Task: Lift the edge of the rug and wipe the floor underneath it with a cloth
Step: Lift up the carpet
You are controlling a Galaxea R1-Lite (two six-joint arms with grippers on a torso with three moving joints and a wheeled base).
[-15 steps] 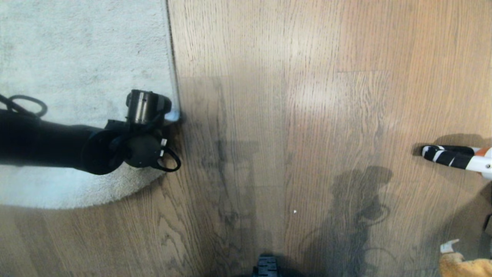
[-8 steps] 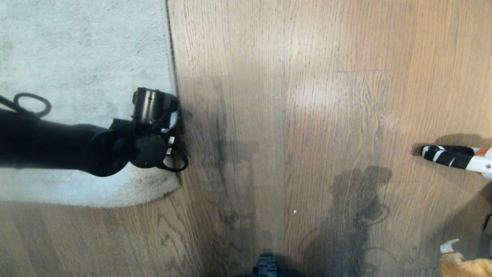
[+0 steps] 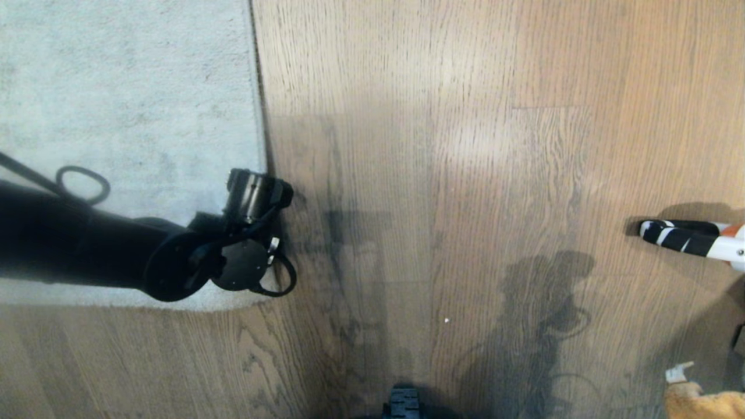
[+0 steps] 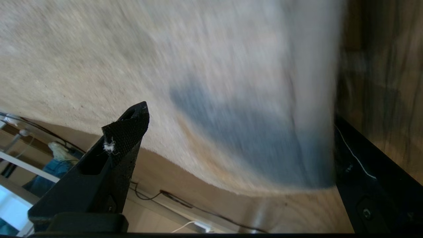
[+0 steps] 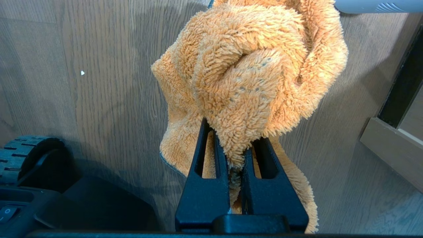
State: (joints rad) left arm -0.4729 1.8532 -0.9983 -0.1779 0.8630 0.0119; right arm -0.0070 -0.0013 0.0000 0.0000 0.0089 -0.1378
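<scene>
A: Where is the pale grey-beige short-pile rug's bound edge [image 3: 259, 116] relative to the left gripper [image 4: 231, 138]?

B: It runs 12 to 6 in the head view, directly under that wrist at the rug's near corner. The jaws stand wide apart, holding nothing.

A: And the fluffy orange plush cloth [image 5: 251, 76]?

B: Clamped in the right gripper [image 5: 236, 165], down at 5. Bare brown oak-look plank floor [image 3: 465, 174] lies open toward 3 for wiping.
</scene>
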